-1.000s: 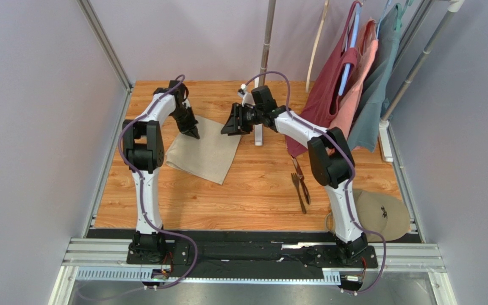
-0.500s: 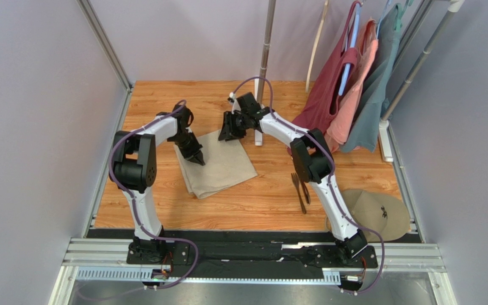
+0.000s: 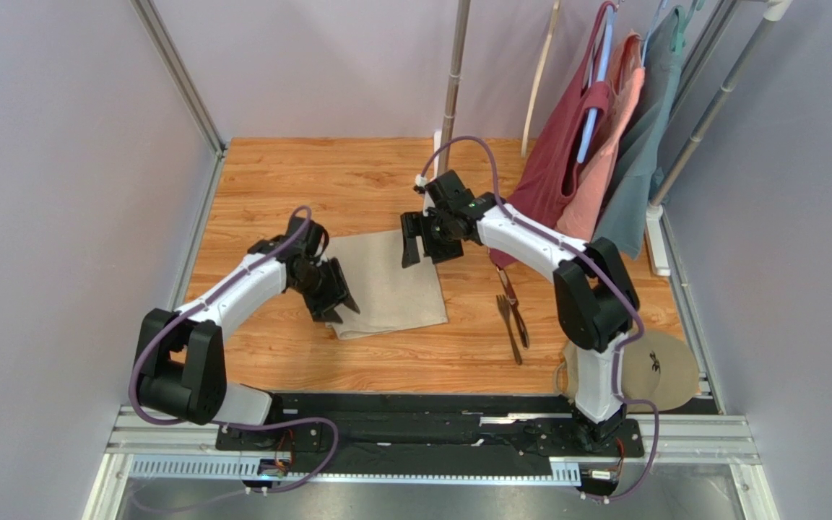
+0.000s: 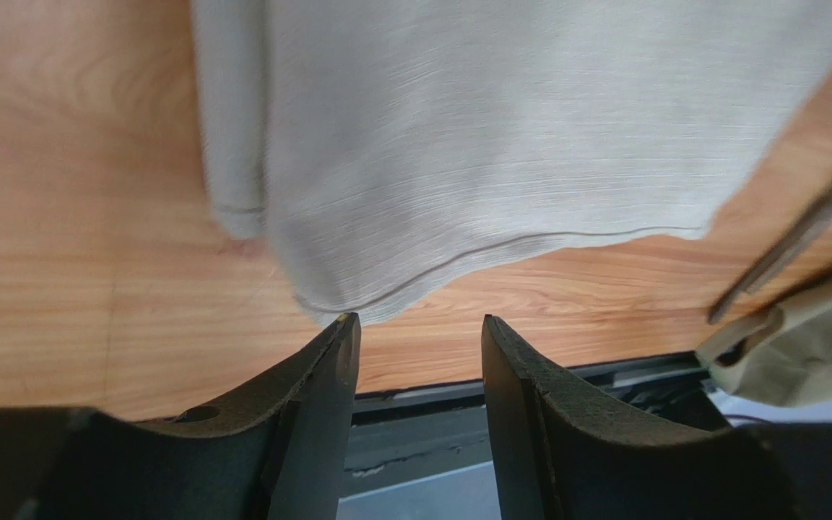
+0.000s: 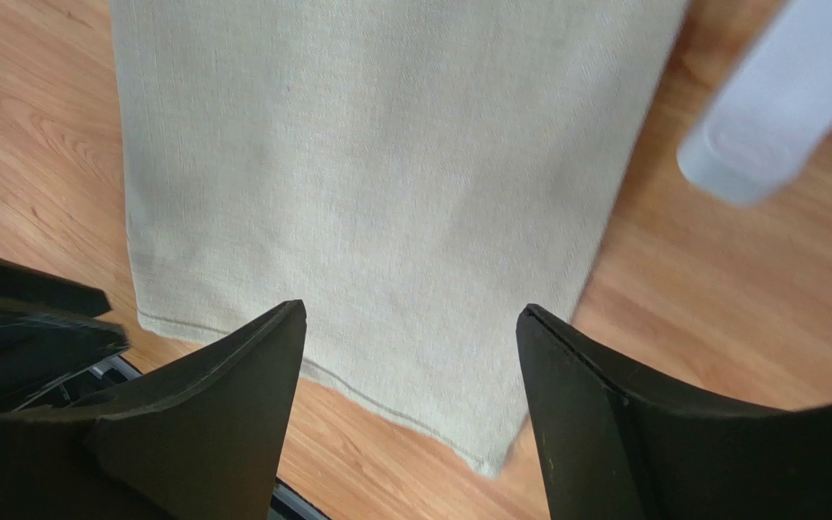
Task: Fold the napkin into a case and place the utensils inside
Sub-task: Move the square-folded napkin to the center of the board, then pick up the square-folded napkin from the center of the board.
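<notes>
Two arms are reaching over the wooden table [image 3: 279, 173], and one napkin [image 3: 393, 284] is lying flat on it between their two pincers.

The left pincer [image 3: 336, 306] is hovering low at the napkin's near left corner. Its two fingers are standing apart with nothing between them, only bare wood and the table's edge showing through the gap. Just ahead of those fingertips the cloth is showing two hemmed edges, a narrow strip to the left of the pincer and a wider sheet straight in front of it.

The right pincer [image 3: 418, 247] is hanging over the napkin's far right corner. Its two fingers are spread wide and are holding nothing, and the cloth is stretching away in front of and beneath the gap. One white pole foot [image 5: 762, 119] is sitting on the wood just to that pincer's side.

Further right of the right pincer, and nearer the arm bases, the utensils [image 3: 513, 316] are lying together on the wood, clear of the napkin. I am making out at least two slim dark pieces, one of them a fork.

Beyond them, one tan cloth hat is resting at the table's near right corner, and three garments [image 3: 594, 141] are hanging at the far right
</notes>
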Controlling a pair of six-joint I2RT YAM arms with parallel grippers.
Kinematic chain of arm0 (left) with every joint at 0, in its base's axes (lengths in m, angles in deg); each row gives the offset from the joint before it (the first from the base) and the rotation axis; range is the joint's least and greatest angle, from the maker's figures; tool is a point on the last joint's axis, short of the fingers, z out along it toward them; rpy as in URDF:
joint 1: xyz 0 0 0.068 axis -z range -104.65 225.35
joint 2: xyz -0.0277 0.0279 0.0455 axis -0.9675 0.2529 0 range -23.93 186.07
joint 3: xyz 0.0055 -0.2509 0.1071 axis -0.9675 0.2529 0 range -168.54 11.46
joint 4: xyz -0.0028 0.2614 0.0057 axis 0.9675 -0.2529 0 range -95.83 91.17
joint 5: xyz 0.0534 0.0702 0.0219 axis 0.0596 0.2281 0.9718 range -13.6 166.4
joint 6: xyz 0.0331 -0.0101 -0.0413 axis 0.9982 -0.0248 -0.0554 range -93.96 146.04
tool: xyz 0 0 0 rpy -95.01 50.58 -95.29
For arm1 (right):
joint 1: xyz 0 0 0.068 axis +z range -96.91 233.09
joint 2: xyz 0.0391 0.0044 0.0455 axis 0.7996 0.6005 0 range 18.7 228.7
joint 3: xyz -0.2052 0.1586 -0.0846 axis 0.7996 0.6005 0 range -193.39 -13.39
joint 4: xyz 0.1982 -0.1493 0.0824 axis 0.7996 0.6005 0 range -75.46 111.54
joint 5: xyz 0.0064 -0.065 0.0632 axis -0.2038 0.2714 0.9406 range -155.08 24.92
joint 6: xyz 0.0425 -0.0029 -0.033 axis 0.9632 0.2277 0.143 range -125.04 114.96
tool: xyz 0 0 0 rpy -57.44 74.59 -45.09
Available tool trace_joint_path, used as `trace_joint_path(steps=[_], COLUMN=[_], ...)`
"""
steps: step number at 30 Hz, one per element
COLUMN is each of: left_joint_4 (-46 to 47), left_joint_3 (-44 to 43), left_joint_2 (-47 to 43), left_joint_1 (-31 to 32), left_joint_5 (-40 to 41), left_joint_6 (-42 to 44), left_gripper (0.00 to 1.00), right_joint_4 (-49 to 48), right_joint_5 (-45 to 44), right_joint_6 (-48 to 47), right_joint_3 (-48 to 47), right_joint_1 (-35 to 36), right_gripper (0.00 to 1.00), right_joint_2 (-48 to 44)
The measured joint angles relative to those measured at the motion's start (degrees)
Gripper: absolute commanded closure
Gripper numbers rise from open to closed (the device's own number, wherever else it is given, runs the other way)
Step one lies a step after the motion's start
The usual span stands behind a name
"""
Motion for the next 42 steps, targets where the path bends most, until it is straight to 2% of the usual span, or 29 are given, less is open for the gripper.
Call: trace_joint_path(steps=[5,11,18,21,24,25,30,42], left_joint_4=[-2.0,-3.0,0.0,2.5,4.2,4.9,8.1,12.7], left_joint_3=[4.1,3.2,6.1,9.4,13.7,14.8,17.9,21.9], left_joint_2=[-0.7,-0.6,-0.8,-3.6,-8.4,-9.4,-10.1,-13.4], left_joint_1=[0.7,0.7,0.7,0.7,0.7,0.7,0.7,0.7], left_joint_5=[3.5,7.3,8.3,8.9,9.1,9.1,8.9,10.1], left_joint_6=[-2.9,-5.1,-7.6,-9.1,-10.5,-10.7,-11.5,-11.9], left_gripper=[0.43,0.41,0.41,0.41,0.42,0.42,0.43,0.56], right_joint_4=[-1.7,-4.1,-6.9,-7.7,-8.1,-8.3,-9.1,-10.8], right_joint_5=[-1.5,-0.5,2.1,2.5,2.6,2.7,2.9,3.5], right_joint_6=[0.5,1.7,3.4,3.7,4.3,4.5,5.4,7.1], right_joint_3=[11.1,18.3,22.6,23.8,24.3,24.4,26.0,30.1], right_joint_1=[0.0,-0.4,-2.3,-3.3,-4.0,-4.0,-3.2,-1.1], right_gripper=[0.22,0.21,0.21,0.23,0.30,0.35,0.44,0.45], right_joint_2=[-7.7,-8.7,-9.7,-10.7,-11.4,-11.4,-11.4,-12.1])
